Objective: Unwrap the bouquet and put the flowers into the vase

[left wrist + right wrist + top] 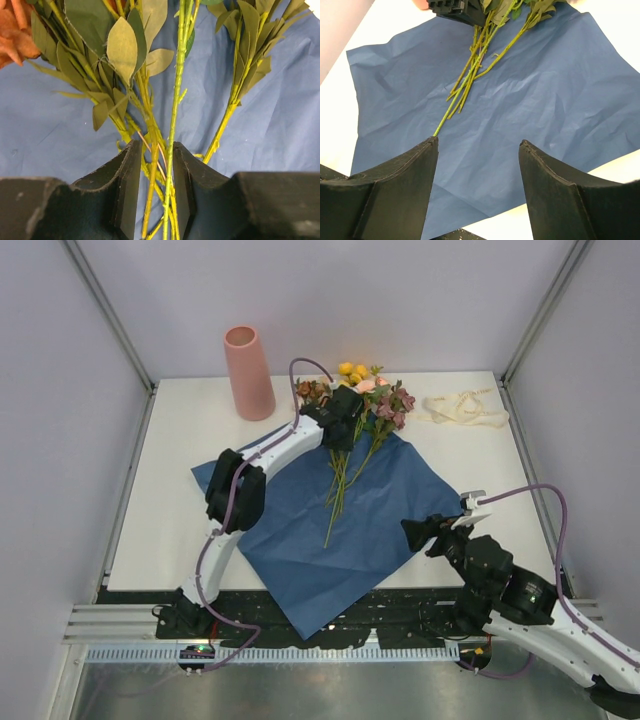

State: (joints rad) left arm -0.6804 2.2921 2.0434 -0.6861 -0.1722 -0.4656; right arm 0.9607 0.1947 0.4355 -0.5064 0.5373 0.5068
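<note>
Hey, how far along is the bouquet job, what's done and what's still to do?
Unwrapping looks done: the blue paper lies spread flat, the ribbon set aside. In hand: the jaws of the left gripper straddle the stems of the flowers. Left: getting them into the vase, which holds no flowers yet.

The left arm [285,445] and right arm [550,645] share white shells, black joints, looping mauve cables [236,492] and matte black wedge-shaped gripper fingers [390,190]

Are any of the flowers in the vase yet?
No, nothing sticks out of the vase, and the flowers lie on the blue paper.
</note>
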